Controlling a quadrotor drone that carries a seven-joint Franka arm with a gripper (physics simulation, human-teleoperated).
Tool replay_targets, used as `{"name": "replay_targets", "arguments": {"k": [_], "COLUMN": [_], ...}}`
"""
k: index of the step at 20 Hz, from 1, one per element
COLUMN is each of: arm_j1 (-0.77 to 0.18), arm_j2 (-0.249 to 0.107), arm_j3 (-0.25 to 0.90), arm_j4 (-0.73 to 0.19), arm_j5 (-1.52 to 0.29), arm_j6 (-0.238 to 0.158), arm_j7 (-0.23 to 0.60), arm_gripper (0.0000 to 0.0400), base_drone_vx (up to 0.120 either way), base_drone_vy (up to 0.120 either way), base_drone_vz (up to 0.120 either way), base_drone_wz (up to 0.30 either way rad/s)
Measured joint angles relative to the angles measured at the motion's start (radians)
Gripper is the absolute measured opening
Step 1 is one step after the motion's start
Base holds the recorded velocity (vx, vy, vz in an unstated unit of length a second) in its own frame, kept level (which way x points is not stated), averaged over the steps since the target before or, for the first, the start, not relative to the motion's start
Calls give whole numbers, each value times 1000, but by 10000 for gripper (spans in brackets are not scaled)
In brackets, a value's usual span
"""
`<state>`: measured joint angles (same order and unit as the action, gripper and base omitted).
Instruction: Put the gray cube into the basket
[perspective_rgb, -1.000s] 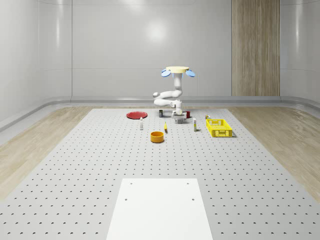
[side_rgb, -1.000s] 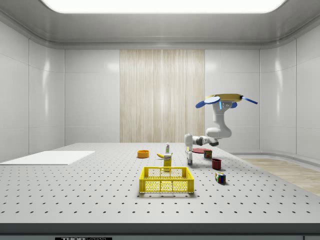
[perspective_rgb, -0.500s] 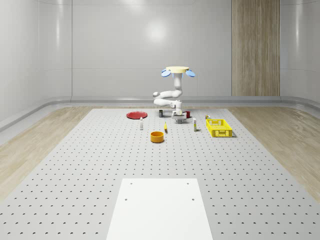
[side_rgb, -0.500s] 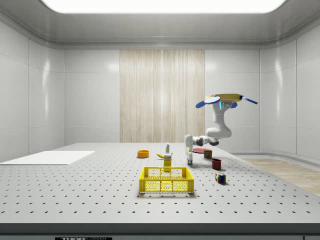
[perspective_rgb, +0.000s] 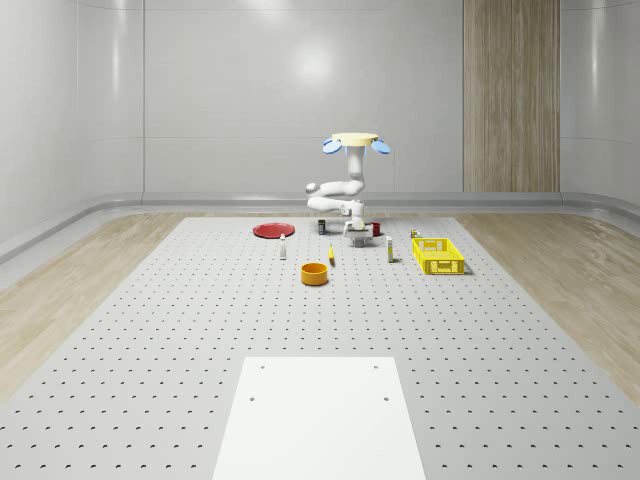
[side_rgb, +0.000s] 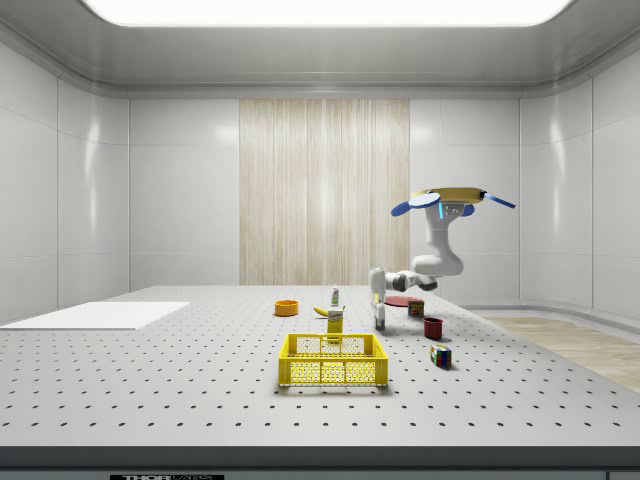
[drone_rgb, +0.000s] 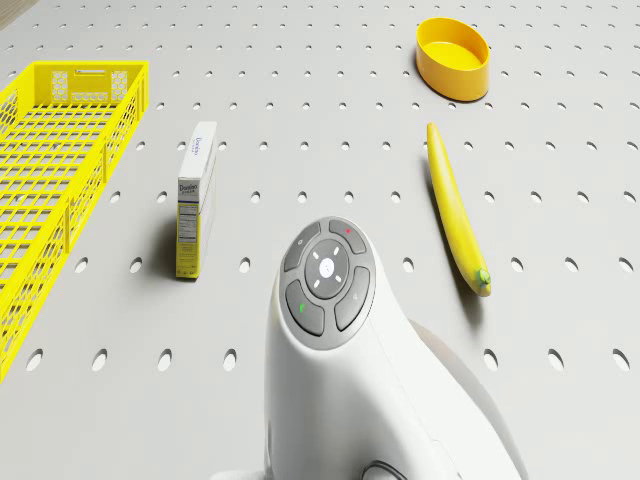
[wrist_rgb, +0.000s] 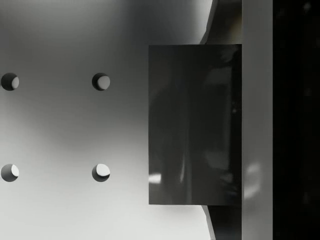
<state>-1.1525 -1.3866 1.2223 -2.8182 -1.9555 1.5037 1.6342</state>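
Whole-scene view: drone (perspective_rgb: 354, 141) hovering over the far part of the perforated bench (perspective_rgb: 200, 330), arm folded down, gripper (perspective_rgb: 355, 238) low at the bench surface between a red plate (perspective_rgb: 272, 231) and the yellow basket (perspective_rgb: 438, 255).

Side view: gripper (side_rgb: 379, 322) just above the bench, behind the basket (side_rgb: 333, 360), well apart from it.

Drone view: basket (drone_rgb: 50, 170), small carton (drone_rgb: 196, 198), banana (drone_rgb: 455, 209), yellow bowl (drone_rgb: 453, 58).

Wrist view: gray cube (wrist_rgb: 195, 124), dark, glossy, flat-faced, touching a finger (wrist_rgb: 257, 120); cannot tell whether gripped.
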Motion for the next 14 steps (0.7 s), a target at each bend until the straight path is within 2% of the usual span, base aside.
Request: {"name": "replay_targets", "arguments": {"k": [2, 7, 14], "arm_j1": [0, -4, -9], "arm_j2": [-2, -8, -23], "arm_j3": [24, 82, 114], "arm_j4": [-6, -18, -22], "arm_j5": [24, 81, 116], "arm_j6": [-8, -22, -18], "arm_j7": [3, 12, 19], "arm_gripper": [251, 250, 250], "base_drone_vx": [0, 0, 0], "base_drone_vy": [0, 0, 0], "base_drone_vz": [0, 120, 120], "base_drone_wz": [0, 0, 0]}}
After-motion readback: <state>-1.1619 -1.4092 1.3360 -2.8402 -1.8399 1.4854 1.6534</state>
